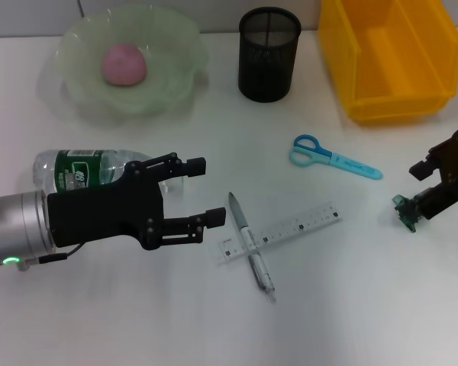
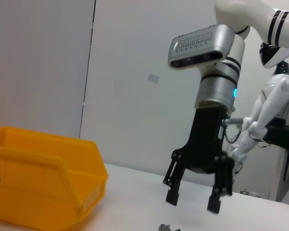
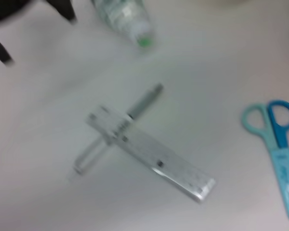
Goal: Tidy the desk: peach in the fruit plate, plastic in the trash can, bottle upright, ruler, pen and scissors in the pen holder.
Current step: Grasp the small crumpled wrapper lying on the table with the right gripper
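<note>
The pink peach (image 1: 124,63) lies in the pale green fruit plate (image 1: 175,46). A clear bottle (image 1: 72,169) with a green label lies on its side; its green cap shows in the right wrist view on the bottle (image 3: 123,17). My left gripper (image 1: 206,192) hovers open just in front of it, holding nothing. The clear ruler (image 1: 282,229) (image 3: 149,156) lies across the silver pen (image 1: 252,248) (image 3: 144,102). Blue scissors (image 1: 332,156) (image 3: 277,144) lie flat. My right gripper (image 1: 416,189) (image 2: 192,201) stands open at the right edge, a small teal plastic scrap (image 1: 403,211) by its fingertip.
The black mesh pen holder (image 1: 269,53) stands upright at the back centre. A yellow bin (image 1: 389,57) (image 2: 43,173) sits at the back right. The white desk stretches bare along the front edge.
</note>
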### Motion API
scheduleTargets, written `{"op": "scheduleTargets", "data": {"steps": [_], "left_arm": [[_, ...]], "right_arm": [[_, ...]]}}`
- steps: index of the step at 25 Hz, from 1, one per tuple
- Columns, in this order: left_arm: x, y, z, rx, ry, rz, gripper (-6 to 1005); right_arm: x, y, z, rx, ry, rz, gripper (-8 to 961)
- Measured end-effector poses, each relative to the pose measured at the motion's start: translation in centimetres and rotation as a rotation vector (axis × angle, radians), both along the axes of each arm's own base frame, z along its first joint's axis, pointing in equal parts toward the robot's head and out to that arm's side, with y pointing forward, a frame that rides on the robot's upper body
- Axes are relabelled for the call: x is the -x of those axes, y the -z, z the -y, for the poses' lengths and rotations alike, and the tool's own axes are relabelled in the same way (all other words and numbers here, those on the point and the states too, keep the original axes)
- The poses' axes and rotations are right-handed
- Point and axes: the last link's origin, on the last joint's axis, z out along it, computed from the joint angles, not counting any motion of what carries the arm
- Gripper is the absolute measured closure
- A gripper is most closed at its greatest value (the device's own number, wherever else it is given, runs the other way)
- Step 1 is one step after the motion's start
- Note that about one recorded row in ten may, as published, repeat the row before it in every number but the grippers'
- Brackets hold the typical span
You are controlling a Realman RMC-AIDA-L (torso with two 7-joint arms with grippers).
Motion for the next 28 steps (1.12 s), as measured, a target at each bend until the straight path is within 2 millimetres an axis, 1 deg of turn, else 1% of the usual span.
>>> {"op": "scheduleTargets", "data": {"steps": [4, 10, 21, 28], "left_arm": [[0.0, 0.0, -0.1, -0.004, -0.001, -0.005, 164], [0.0, 0.2, -0.2, -0.009, -0.008, -0.011, 164], [0.0, 0.3, -0.4, -0.014, -0.011, -0.014, 164], [-0.1, 0.3, -0.5, -0.012, -0.015, -0.012, 165]], "right_arm": [[-0.3, 1.5, -0.1, 0.003, -0.058, 0.125, 145], [-0.9, 2.1, -0.3, -0.010, -0.097, 0.154, 175], [-2.1, 4.1, -0.4, 0.010, -0.160, 0.215, 229], [-2.7, 4.7, -0.5, 0.007, -0.170, 0.242, 264]]}}
